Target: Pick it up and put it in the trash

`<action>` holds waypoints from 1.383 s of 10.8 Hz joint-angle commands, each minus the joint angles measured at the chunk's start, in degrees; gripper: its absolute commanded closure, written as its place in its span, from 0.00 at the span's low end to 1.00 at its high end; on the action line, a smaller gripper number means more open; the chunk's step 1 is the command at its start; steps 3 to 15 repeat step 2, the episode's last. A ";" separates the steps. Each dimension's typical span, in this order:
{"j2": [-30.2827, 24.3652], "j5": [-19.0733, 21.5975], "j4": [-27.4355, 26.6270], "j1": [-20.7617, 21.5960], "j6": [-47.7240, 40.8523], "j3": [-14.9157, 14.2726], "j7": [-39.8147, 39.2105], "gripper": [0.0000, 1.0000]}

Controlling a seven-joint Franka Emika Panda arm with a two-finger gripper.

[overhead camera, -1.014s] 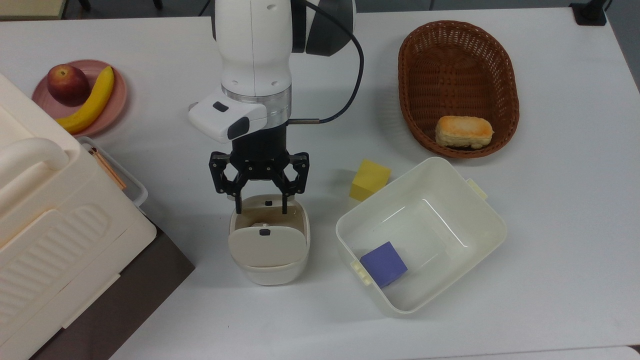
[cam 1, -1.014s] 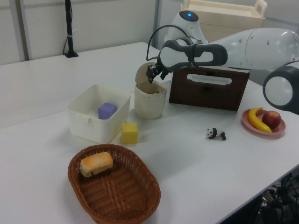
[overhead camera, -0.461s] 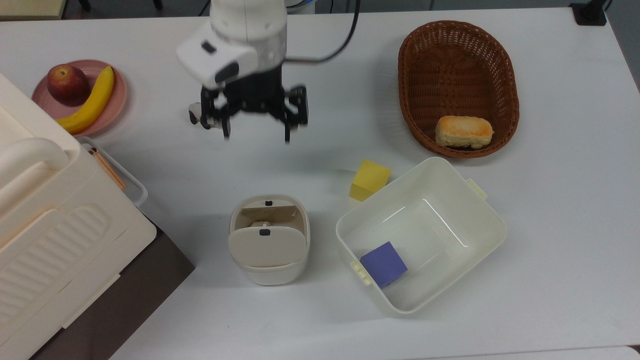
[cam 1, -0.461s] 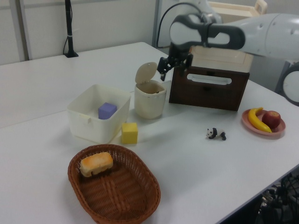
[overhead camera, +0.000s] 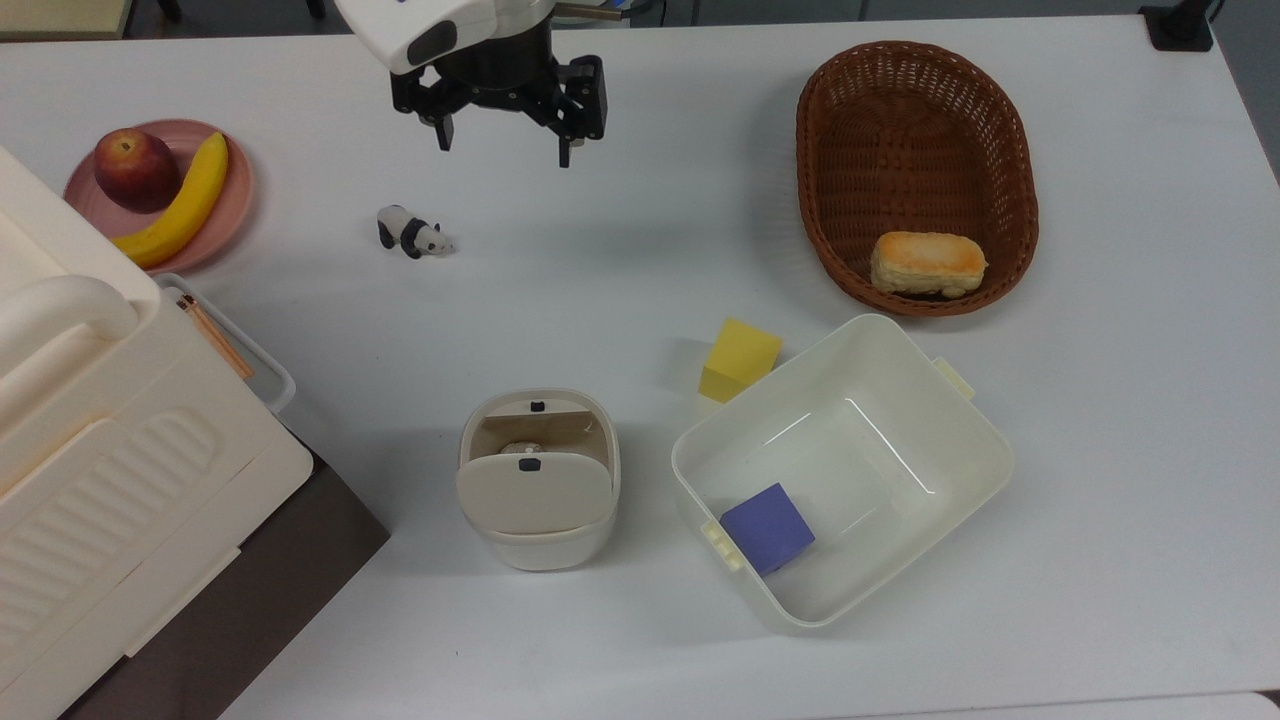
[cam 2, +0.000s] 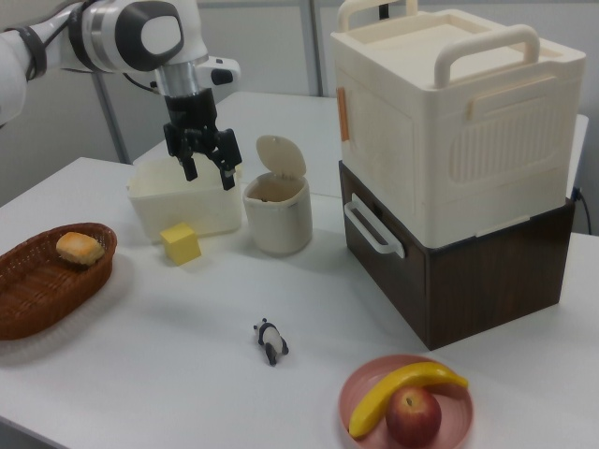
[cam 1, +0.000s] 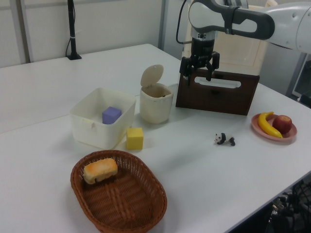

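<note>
Gripper (overhead camera: 502, 148): fingers spread apart, holding nothing, raised above the table (overhead camera: 620, 260) near the top view's upper edge, well apart from the bin.

Ribbed cream box (cam 2: 449, 112): stacked on a dark brown box (cam 2: 468, 271), at the top view's left.

Wicker basket (overhead camera: 915, 100): oval, brown, holding a bread roll (overhead camera: 927, 263).

Lidless cream tub (overhead camera: 940, 420): a purple cube (overhead camera: 767, 526) lies inside, in the corner nearest the bin.

Trash bin (overhead camera: 537, 540): small, cream, flap lid (cam 1: 151, 75) standing tilted open. The crumpled paper ball (overhead camera: 521, 448) lies inside it, partly hidden by the lid in the top view.

Pink plate (overhead camera: 235, 200): carrying an apple (overhead camera: 135, 167) and a banana (overhead camera: 185, 203).

Yellow cube (overhead camera: 739, 359): on the table, just beside the tub.

Panda figurine (overhead camera: 412, 232): on the table, between plate and gripper in the top view.
</note>
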 commanded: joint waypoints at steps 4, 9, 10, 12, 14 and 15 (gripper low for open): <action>-1.40 0.10 -2.46 -0.71 0.16 -0.45 -1.61 0.00; -1.40 0.10 -2.46 -0.71 0.16 -0.45 -1.61 0.00; -1.40 0.10 -2.46 -0.71 0.16 -0.45 -1.61 0.00; -1.40 0.10 -2.46 -0.71 0.16 -0.45 -1.61 0.00; -1.40 0.10 -2.46 -0.71 0.16 -0.45 -1.61 0.00; -1.40 0.10 -2.46 -0.71 0.16 -0.45 -1.61 0.00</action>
